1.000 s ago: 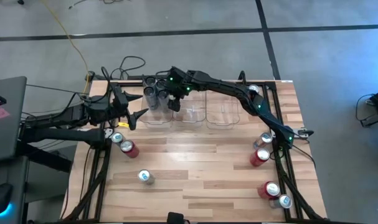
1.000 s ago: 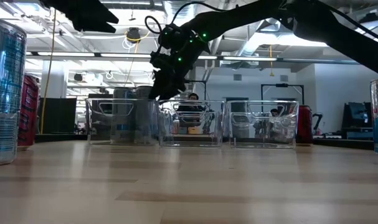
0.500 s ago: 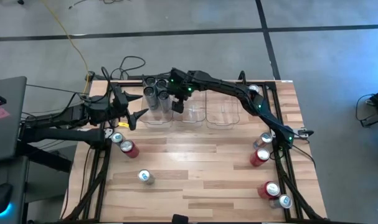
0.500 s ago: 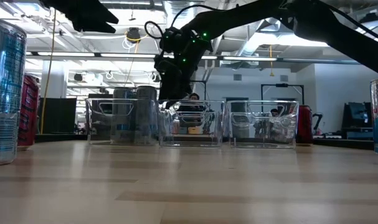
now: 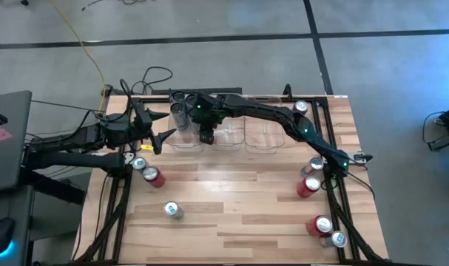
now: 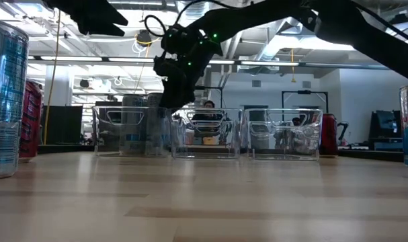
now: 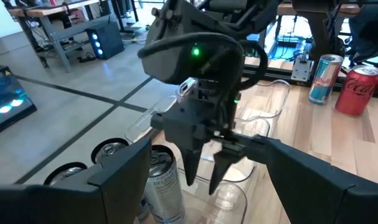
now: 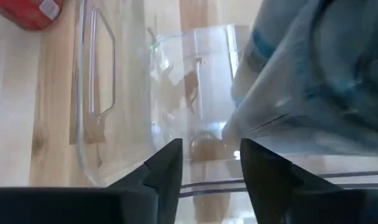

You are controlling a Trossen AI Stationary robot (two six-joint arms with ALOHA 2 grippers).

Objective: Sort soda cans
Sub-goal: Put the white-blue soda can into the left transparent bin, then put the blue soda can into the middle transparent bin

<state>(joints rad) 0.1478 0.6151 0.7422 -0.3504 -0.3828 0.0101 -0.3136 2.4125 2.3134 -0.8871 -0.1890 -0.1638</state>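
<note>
Change is happening at the right gripper (image 5: 206, 136), in the upper middle of the high view. Compared with a second ago, the right arm is swinging a little toward the bottom of the frame. Its gripper is now hanging lower in that view, over the wall between the left clear bin (image 5: 183, 142) and the middle clear bin (image 5: 230, 137). Its fingers are drawing closer together than before. The left wrist view is still showing a gap between them with nothing in it, so the gripper is released and carrying no can.

The grey cans (image 5: 177, 111) are standing upright inside the left bin, just beside this gripper. The middle bin and the right clear bin (image 5: 267, 136) are looking empty from above. I am judging that a grey can is already delivered and the right arm is now lowering its gripper over the bins.

The left gripper (image 5: 162, 138) is waiting at the left of the frame, unmoved, with its fingers spread and holding nothing. Many cans are still waiting on the wooden table (image 5: 231, 192). A red can (image 5: 154, 176) and a silver-blue can (image 5: 140, 164) are standing near the left gripper. Another silver-blue can (image 5: 171, 210) is standing lower down. A group of red and silver cans (image 5: 308, 186) is along the right edge. So the sorting is looking less than half done.
</note>
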